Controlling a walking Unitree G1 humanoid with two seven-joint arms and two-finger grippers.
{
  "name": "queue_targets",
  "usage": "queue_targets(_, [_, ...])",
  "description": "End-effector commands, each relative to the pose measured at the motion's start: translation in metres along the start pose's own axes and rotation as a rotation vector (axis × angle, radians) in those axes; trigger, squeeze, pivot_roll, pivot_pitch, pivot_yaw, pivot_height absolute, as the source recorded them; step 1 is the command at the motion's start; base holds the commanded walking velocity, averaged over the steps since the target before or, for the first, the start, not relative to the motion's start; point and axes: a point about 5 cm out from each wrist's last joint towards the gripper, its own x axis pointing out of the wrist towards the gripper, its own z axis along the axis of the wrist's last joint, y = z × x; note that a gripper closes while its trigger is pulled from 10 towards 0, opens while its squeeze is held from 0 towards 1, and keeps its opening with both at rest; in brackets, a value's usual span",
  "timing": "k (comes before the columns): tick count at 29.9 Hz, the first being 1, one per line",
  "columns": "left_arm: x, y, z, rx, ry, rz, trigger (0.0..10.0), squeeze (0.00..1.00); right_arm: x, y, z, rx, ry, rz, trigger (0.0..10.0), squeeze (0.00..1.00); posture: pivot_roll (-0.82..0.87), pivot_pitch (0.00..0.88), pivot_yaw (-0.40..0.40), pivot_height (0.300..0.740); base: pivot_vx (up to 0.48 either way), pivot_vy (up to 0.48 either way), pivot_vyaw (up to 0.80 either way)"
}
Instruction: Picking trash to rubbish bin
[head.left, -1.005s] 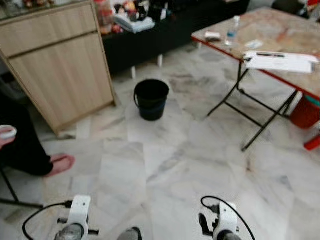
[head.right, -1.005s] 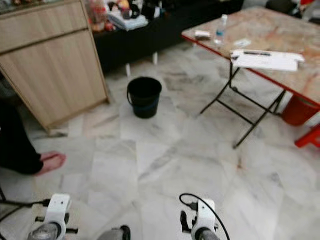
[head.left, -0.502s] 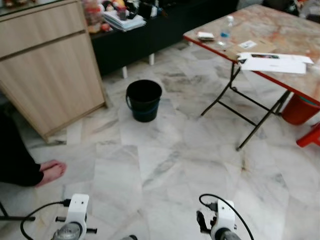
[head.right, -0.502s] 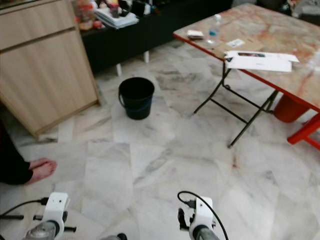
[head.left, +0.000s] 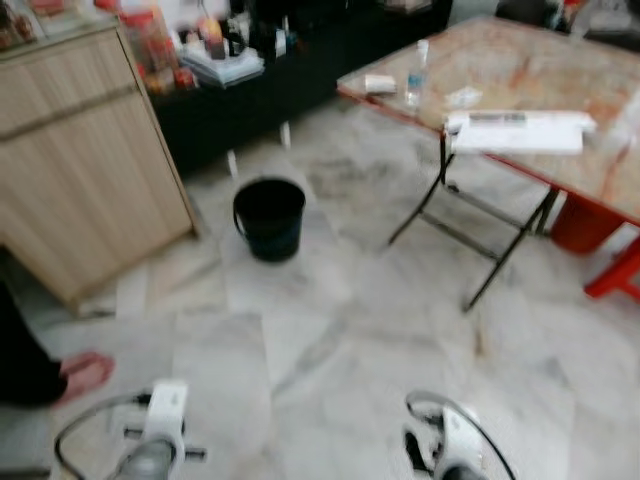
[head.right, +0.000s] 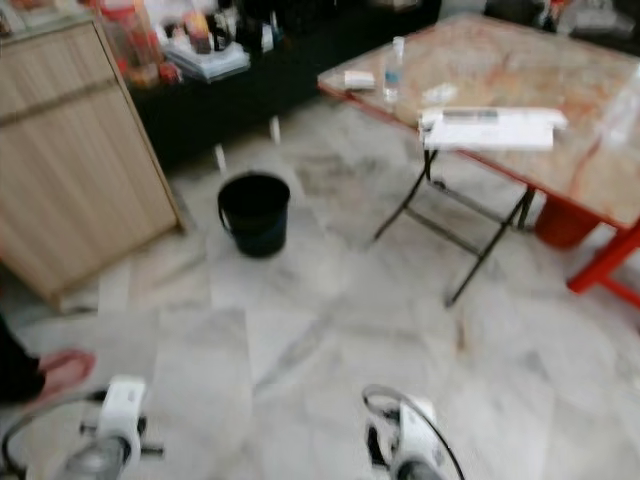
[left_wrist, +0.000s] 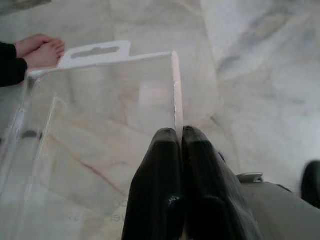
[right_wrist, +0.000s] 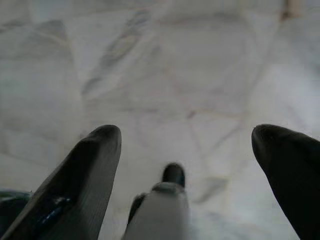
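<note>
Clear plastic packaging (left_wrist: 100, 95), its lower part cut off, is pinched in the closed left gripper (left_wrist: 179, 134), well short of the blurred black bin (head.left: 268, 217); right gripper (right_wrist: 186, 142) gapes empty.

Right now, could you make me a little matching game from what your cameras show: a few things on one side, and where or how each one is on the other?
Things:
1. black bucket
2. clear plastic package
3. water bottle
4. right claw

Places or states:
A. standing on the folding table
B. open over the marble floor, holding nothing
C. on the floor near the wooden cabinet
D. pinched in the shut left claw

Pairs: 1-C, 2-D, 3-A, 4-B
</note>
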Motion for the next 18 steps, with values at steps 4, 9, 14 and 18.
queue_targets(4, [-0.0028,0.0087,-0.0096,0.010,0.031,0.022,10.0,0.00,0.0020,0.0131,0.0010,-0.006,-0.001,0.034,10.0,0.00,0.16,0.156,-0.032,0.740,0.337,0.000,0.80])
queue_targets(9, [-0.0028,0.0087,-0.0099,0.007,0.031,0.023,10.0,0.00,0.0018,0.0127,-0.0001,0.004,0.003,0.033,10.0,0.00,0.16,0.156,-0.032,0.740,0.337,0.000,0.48])
queue_targets(14, [-0.0029,0.0086,-0.0102,0.004,0.031,0.023,10.0,0.00,0.0017,0.0129,-0.0005,0.016,0.004,0.035,10.0,0.00,0.17,0.157,-0.033,0.740,0.356,0.000,0.00])
queue_targets(18, [-0.0030,0.0087,-0.0105,0.003,0.031,0.024,10.0,0.00,0.0017,0.0132,-0.0003,0.017,0.001,0.036,10.0,0.00,0.17,0.157,-0.033,0.740,0.370,0.000,0.00])
